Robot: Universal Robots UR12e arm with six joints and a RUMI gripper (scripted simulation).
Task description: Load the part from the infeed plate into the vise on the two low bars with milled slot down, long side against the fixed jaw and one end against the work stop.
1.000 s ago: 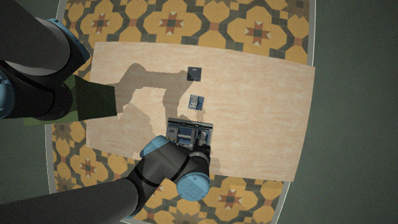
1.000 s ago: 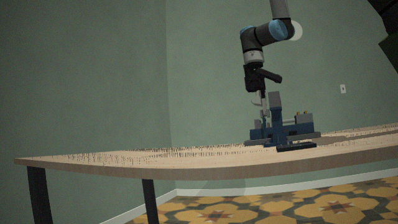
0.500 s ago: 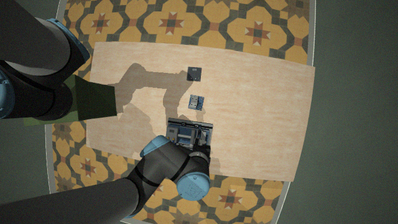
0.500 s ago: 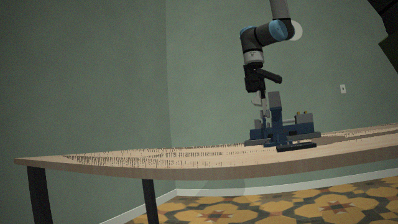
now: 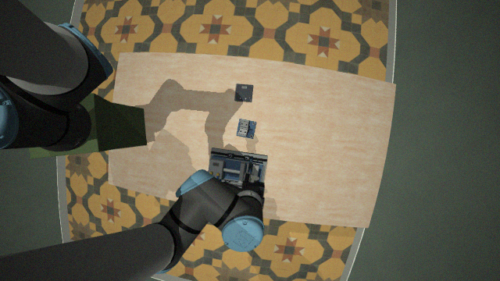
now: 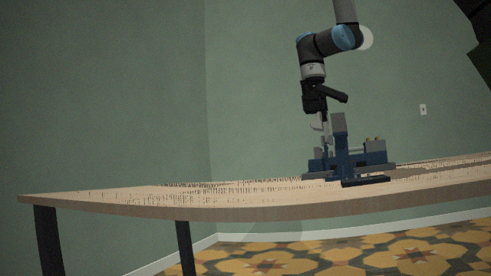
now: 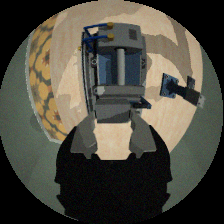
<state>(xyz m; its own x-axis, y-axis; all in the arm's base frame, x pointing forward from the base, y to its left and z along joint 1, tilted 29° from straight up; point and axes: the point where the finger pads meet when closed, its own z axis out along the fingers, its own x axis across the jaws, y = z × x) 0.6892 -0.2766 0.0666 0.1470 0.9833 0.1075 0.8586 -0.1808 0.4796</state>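
Your gripper (image 7: 115, 134) is closed on the part (image 7: 116, 108), a grey block pinched between the two fingers; in the wrist view the block spans the gap between them. In the exterior view you can see the gripper (image 6: 324, 132) hanging from the arm above the vise (image 6: 347, 157), with the part (image 6: 339, 123) held clear of it and not resting on any surface. From the top view the arm's wrist covers part of the vise (image 5: 238, 167), so you cannot tell from there how the block lines up with the jaws. The V-block (image 5: 246, 128) stands on the table (image 5: 320, 148) just beyond the vise, and the dark infeed plate (image 5: 244, 93) lies further along the same line, apart from both.
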